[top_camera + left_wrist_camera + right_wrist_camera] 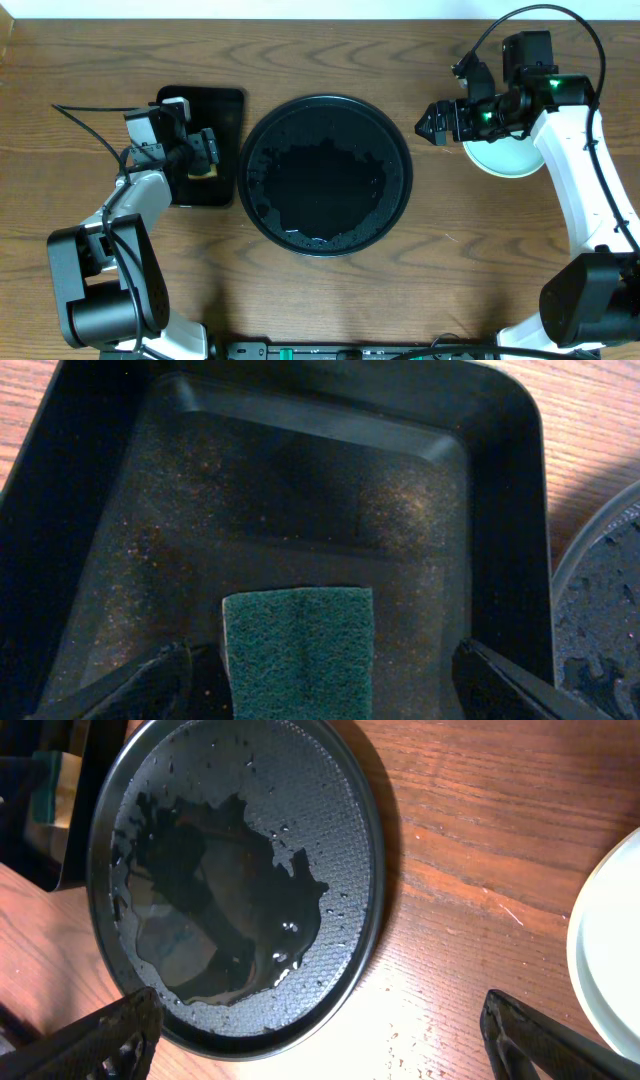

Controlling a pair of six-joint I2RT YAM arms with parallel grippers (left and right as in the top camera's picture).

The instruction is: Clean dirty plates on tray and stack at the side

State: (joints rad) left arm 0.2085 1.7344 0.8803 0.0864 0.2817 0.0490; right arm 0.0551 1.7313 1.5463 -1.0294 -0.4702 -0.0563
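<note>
The round black tray point(326, 176) sits mid-table with water pooled in it and no plates on it; it also shows in the right wrist view point(235, 880). A stack of pale plates point(505, 156) lies at the right, partly under my right arm; its edge shows in the right wrist view point(605, 960). My right gripper point(432, 124) is open and empty, over bare wood between tray and stack point(320, 1040). My left gripper point(208, 152) is open over the rectangular tray, its fingers either side of a green sponge point(298, 650), apart from it.
The small rectangular black tray point(200, 110) stands left of the round tray and holds the sponge; it fills the left wrist view point(300, 490). Cables run from both arms. Bare wood lies in front of the round tray.
</note>
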